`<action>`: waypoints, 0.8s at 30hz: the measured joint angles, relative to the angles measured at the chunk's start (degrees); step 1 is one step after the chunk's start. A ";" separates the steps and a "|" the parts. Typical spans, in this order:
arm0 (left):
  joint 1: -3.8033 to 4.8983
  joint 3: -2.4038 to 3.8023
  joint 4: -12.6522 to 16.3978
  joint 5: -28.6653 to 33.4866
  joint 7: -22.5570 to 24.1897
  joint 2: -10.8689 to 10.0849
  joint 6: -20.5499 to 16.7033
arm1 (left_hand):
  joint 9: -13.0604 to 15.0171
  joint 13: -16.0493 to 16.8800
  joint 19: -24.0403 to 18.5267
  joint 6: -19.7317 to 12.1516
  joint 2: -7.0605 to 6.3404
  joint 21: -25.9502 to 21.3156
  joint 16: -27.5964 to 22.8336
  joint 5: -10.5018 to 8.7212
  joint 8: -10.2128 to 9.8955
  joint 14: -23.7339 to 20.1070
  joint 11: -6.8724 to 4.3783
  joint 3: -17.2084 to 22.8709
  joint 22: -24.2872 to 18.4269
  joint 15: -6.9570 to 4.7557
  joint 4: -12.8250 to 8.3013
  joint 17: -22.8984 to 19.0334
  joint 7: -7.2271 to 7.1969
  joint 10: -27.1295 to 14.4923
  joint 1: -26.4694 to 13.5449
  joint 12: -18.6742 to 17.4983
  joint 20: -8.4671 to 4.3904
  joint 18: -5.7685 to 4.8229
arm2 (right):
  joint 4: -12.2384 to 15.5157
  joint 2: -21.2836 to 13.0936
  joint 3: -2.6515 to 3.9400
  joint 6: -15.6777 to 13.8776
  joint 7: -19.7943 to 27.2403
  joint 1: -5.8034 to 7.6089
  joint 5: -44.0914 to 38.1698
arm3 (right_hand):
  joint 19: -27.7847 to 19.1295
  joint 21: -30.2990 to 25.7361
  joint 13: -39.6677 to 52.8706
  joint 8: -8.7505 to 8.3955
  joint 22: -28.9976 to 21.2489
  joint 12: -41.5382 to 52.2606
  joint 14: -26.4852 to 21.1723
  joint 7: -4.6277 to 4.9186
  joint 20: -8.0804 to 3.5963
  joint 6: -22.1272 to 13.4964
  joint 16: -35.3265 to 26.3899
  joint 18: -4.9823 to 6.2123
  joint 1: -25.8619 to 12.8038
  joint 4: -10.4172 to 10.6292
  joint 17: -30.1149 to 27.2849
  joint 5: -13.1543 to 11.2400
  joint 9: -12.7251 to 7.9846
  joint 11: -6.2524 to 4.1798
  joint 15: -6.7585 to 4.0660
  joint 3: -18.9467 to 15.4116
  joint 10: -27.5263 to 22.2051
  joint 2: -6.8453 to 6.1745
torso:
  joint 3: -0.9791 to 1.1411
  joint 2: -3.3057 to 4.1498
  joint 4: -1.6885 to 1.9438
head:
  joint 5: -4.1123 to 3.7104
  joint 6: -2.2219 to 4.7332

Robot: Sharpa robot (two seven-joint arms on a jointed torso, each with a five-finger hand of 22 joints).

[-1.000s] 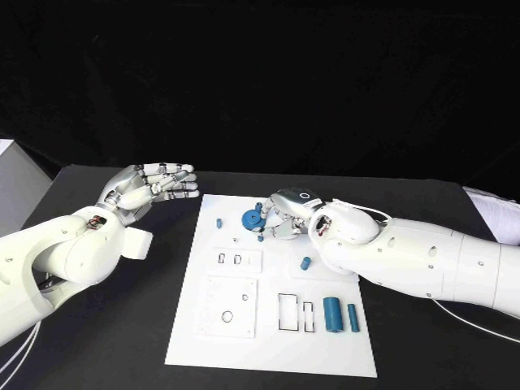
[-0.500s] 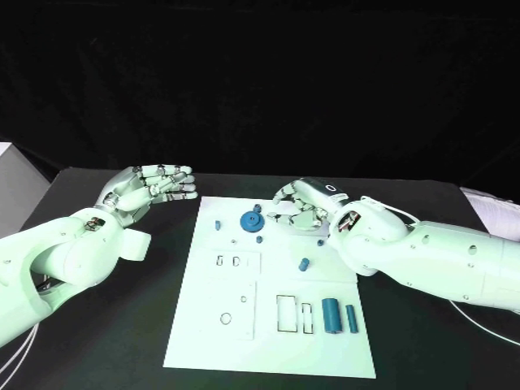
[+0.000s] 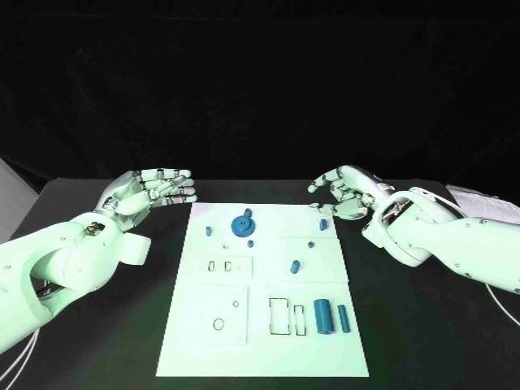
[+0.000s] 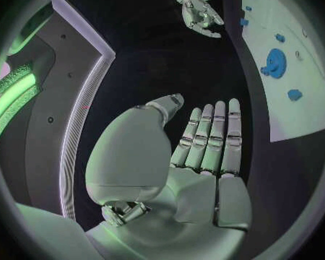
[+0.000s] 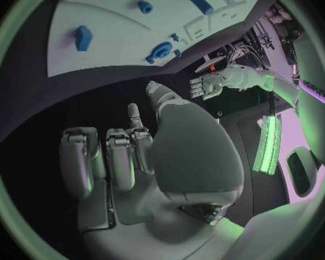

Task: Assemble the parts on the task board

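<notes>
The right robot hand (image 3: 344, 192) hung above the dark worktop (image 3: 435, 341) just off the far right corner of the white board (image 3: 266, 341), holding nothing. Its fingers (image 5: 108, 156) were curled partway in, with gaps between them and the thumb (the wrist camera showed the palm bare). The left robot hand (image 3: 153, 188) was up on the other side, off the board's far left corner, also holding nothing; its fingers (image 4: 209, 136) lay straight and side by side, the thumb standing apart from them.

Between the two hands lay the board with its blue pieces. The round disc (image 3: 244, 225) sat near the far edge, a small peg (image 3: 210, 231) just to its left and another small piece (image 3: 251, 242) just on the near side of it. Closer to the right hand were a short piece (image 3: 322, 223) and a tiny one (image 3: 309, 243) a little nearer me. A slanted little bar (image 3: 293, 266) lay about mid-board. Down toward the near right part stood out a thick cylinder (image 3: 322, 315) with a thinner rod (image 3: 342, 317) just beside it, both lengthwise, next to two empty rectangular slots (image 3: 286, 316). No piece was touched by either hand.
</notes>
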 measured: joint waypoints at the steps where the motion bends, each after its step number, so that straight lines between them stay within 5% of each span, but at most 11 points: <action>1: -0.02 0.00 -0.02 0.00 0.02 0.14 0.02 | 0.00 0.00 0.08 0.00 0.20 0.00 0.00 0.00 0.00 0.13 0.00 0.14 -0.05 0.13 -0.15 0.00 0.00 0.00 0.20 0.00 0.08 0.00 | -0.25 -0.59 -0.01 0.51 0.52 -0.03 0.01 | 0.00 0.00 0.00 -0.21 0.00 -0.51 0.00 -0.19 0.00 -0.23 0.00 0.00 0.37 -0.15 0.00 0.00 -0.03 0.04 0.00 -0.15 -0.40 -0.37 | 0.04 -0.02 -0.04 | -0.14 0.02; 14: -0.97 0.00 -0.43 -0.02 0.37 0.76 0.44 | 0.13 0.00 0.08 0.00 0.24 0.00 0.00 0.00 0.00 0.29 0.00 0.13 -0.20 0.30 -0.46 -0.06 0.00 0.00 0.24 0.08 0.08 0.00 | -3.66 -3.73 -0.27 4.91 3.95 -1.25 -0.92 | -0.02 0.22 -0.01 -1.44 -0.01 -0.77 0.00 0.96 0.23 -2.58 0.00 0.00 1.20 0.75 0.00 -1.34 -0.66 0.38 0.42 -3.13 -0.67 -0.75 | 0.98 -0.28 -0.53 | -0.97 -0.62; 24: -1.41 0.00 -0.55 -0.10 0.60 1.06 0.89 | 0.21 0.00 0.49 0.00 0.24 0.00 -0.23 0.00 0.22 0.63 -0.32 0.13 -0.27 0.20 -0.45 -0.05 0.00 0.32 0.24 0.21 0.08 -0.01 | -5.96 -1.31 -0.34 5.70 1.71 -2.60 -1.78 | -0.01 0.22 0.04 -2.57 -0.02 -0.77 -0.10 1.48 0.83 -3.92 0.00 0.00 3.28 4.70 0.00 -1.33 -1.10 0.88 1.14 -10.19 -0.96 0.03 | 1.19 -0.23 -0.35 | -1.33 -1.11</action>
